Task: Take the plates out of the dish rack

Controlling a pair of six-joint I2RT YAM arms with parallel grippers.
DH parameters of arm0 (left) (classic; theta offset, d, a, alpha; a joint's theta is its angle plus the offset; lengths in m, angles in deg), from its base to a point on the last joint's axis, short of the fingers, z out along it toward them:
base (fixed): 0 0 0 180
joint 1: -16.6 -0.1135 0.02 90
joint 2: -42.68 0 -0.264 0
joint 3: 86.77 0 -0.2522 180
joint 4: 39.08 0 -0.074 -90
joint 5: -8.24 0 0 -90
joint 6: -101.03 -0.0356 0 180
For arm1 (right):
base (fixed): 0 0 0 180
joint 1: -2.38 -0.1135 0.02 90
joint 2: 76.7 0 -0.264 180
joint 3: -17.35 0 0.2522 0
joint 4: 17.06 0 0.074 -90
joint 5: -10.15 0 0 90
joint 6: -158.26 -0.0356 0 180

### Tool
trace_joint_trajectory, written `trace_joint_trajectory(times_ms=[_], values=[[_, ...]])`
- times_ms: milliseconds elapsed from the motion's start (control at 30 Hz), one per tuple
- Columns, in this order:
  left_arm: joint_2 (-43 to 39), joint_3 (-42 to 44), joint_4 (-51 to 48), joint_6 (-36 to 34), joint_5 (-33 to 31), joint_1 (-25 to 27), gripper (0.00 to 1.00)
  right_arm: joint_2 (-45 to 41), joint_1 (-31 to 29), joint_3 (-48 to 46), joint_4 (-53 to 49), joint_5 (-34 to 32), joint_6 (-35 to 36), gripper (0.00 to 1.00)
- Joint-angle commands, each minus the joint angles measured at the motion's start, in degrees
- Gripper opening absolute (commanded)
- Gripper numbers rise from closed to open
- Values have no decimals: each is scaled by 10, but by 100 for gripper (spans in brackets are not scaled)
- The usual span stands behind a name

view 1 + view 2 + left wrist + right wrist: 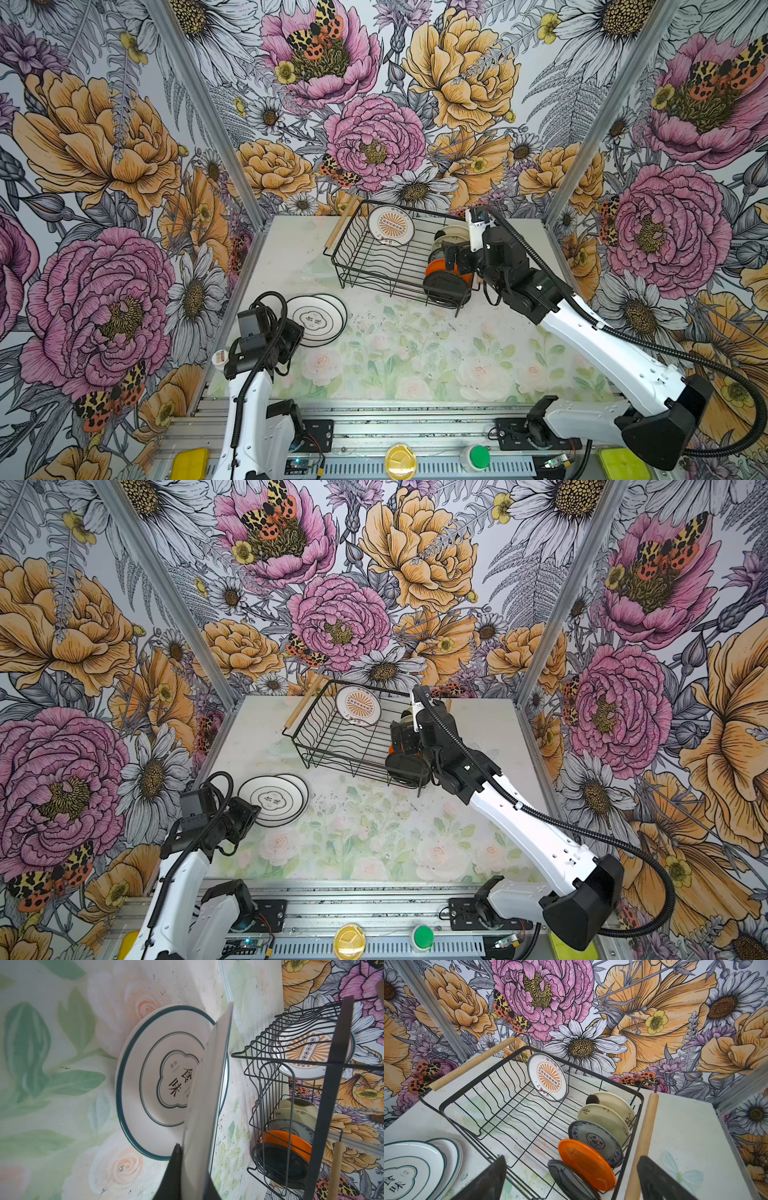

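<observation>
Lower left, the left tool [193, 1165] is pinching a white plate [212, 1074], seen edge-on, by two teal-rimmed white plates [316, 320] stacked on the floral worktop [415, 353]. Right of centre, the black wire dish rack with wooden handles [644, 1136] is holding one sunburst-printed plate [548, 1077] and five upright plates [596, 1138]. Over these the right tool [572, 1159] is hovering, spread wide, empty. They are probably handling stiff, slick and chippable; each exposed top rim is offering the hold.
</observation>
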Motion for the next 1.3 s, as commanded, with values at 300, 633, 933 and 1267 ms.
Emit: trace_joint_trajectory(times_ms=[300,633,933,1267], values=[[16,9,47,-18,-14,-6,26,27,3,-9,-8,43,2,99],[38,14,45,-19,-22,-6,42,23,3,-16,-14,54,-5,99],[73,17,45,-21,-36,-5,49,13,3,-22,-14,56,-6,99],[85,17,43,-21,-44,-4,54,12,3,-28,-14,60,-6,99]])
